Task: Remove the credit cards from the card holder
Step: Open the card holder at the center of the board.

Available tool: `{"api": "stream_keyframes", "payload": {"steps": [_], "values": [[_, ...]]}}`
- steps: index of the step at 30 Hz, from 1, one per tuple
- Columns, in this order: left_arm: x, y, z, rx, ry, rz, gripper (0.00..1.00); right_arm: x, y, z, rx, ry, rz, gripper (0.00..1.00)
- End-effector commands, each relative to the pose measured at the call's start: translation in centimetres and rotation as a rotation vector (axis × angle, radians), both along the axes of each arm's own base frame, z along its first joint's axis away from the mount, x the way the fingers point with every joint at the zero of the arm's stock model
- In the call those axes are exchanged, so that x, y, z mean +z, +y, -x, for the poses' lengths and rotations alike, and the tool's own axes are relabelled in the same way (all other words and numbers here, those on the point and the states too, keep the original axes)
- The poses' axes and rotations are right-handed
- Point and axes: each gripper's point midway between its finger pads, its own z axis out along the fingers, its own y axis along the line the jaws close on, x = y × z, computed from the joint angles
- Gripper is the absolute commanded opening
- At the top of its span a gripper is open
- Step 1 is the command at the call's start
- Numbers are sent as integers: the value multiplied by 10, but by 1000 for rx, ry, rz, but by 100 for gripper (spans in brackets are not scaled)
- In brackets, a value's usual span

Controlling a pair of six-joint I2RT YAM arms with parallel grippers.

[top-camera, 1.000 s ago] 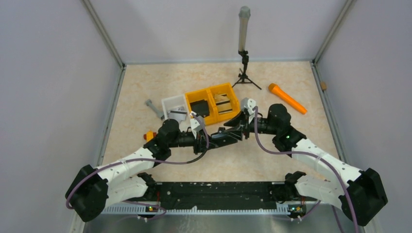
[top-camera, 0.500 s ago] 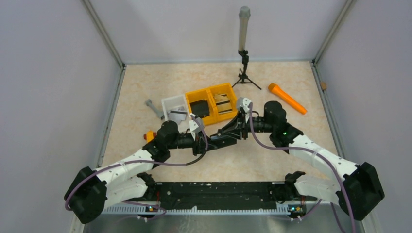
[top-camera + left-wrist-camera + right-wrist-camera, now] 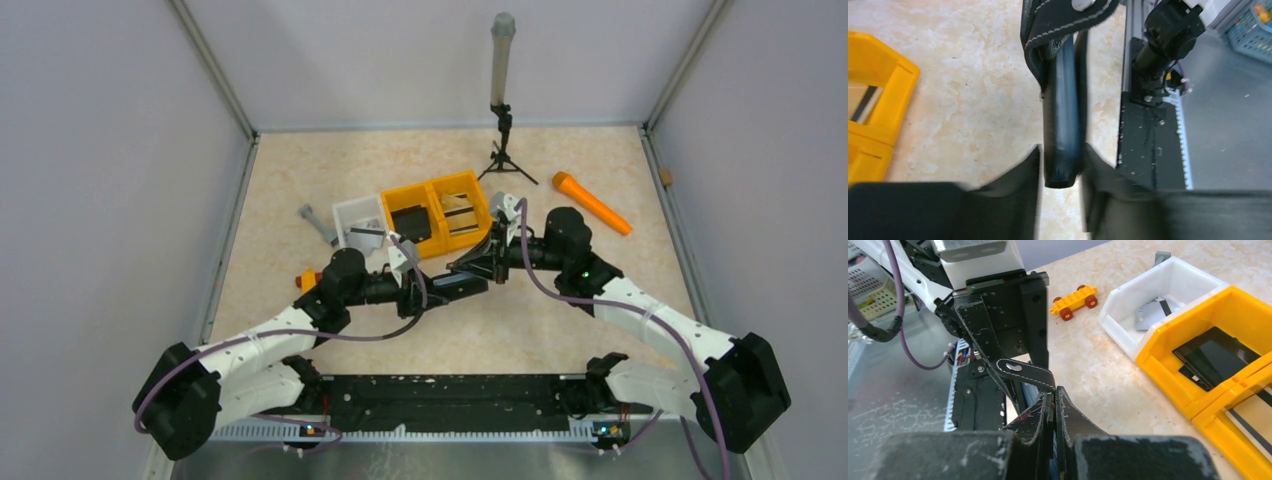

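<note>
The black card holder (image 3: 462,282) hangs above the table between both grippers. My left gripper (image 3: 425,291) is opening at its near-left end; in the left wrist view (image 3: 1060,162) the holder (image 3: 1064,105) shows edge-on with its blue lining and its strap (image 3: 1068,20). My right gripper (image 3: 490,262) is shut on the strap above the holder; in the right wrist view (image 3: 1053,437) the stitched strap is pinched at the fingertips. A black credit card (image 3: 410,222) and a striped one (image 3: 458,212) lie in the yellow bin (image 3: 432,187).
A white bin (image 3: 352,210) beside the yellow one holds a grey card (image 3: 1148,315). A yellow toy car (image 3: 307,280) sits left of my left arm. A grey piece (image 3: 315,222), an orange marker (image 3: 592,203) and a small tripod with a tube (image 3: 500,100) stand farther back.
My right gripper has shifted a little back and left and its wrist has turned. The left gripper has stayed almost still, but is opening.
</note>
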Motion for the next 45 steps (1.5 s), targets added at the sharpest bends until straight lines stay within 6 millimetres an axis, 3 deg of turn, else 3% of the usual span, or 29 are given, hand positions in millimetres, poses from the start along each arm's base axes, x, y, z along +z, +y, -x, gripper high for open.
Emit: {"api": "stream_keyframes", "payload": {"steps": [1,4,7,13,19,27,31,36,45], "values": [[17,-4,-12,33,-47,32,48,48,4,0,-2,-78,-98,0],[16,-3,-15,56,-38,32,84,51,-2,-12,-94,-83,-96,0],[15,-2,-18,77,-31,29,98,53,-7,-20,-161,-85,-104,0],[13,3,-32,175,-11,18,99,61,-14,-32,-264,-10,-138,0],[23,17,-39,271,-36,77,99,82,-25,-40,-367,107,-212,0],[27,18,-36,249,-43,99,99,103,-14,-19,-244,206,-228,0],[28,19,-35,246,-47,103,99,101,-8,-6,-149,223,-219,0],[33,20,-25,209,-82,128,99,81,-3,1,-87,249,-152,0],[28,4,-10,41,-69,96,97,58,14,18,35,290,-124,0]]}}
